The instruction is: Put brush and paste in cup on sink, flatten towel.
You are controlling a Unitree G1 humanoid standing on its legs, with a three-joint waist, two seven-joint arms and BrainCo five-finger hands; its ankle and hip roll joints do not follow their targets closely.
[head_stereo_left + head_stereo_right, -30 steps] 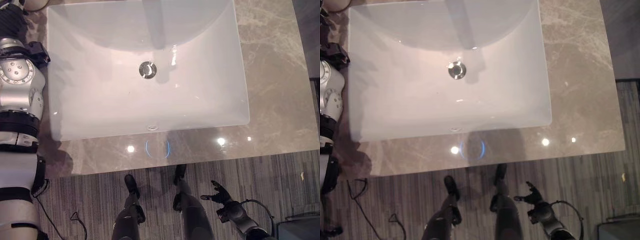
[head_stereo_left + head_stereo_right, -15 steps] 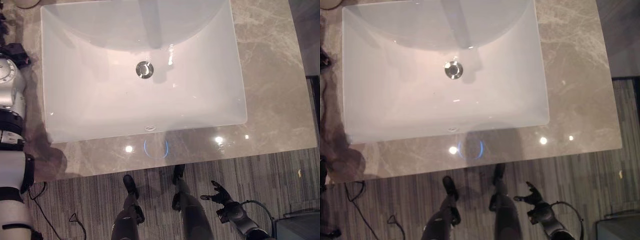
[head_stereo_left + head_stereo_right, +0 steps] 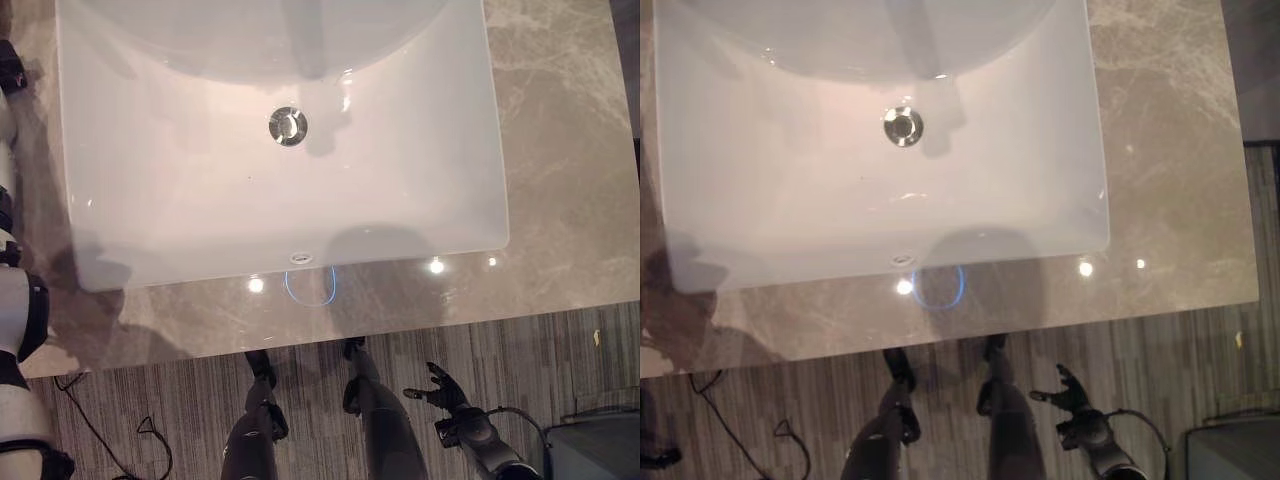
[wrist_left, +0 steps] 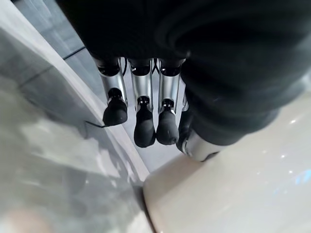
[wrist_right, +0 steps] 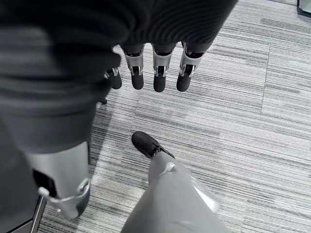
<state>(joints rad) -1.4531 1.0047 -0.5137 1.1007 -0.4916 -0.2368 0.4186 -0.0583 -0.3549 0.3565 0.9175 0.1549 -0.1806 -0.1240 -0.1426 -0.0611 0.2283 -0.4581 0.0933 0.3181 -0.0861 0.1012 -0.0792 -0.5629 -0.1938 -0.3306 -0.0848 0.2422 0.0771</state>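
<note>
Left hand (image 4: 146, 121) relaxed, empty, at sink (image 3: 150, 180) left rim; right hand (image 3: 440, 388) open, below worktop (image 3: 560, 200) front edge.

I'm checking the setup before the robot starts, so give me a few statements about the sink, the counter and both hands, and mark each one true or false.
1. The white sink has a round metal drain in its basin. True.
2. A toothbrush lies inside the basin. False: the basin holds nothing but the drain.
3. The right hand hangs low over the striped floor, fingers relaxed and holding nothing. True.
4. The right hand rests on the marble counter. False: it is below the counter's front edge, over the floor.
5. The left hand grips a towel. False: its fingers point out straight and hold nothing.
</note>
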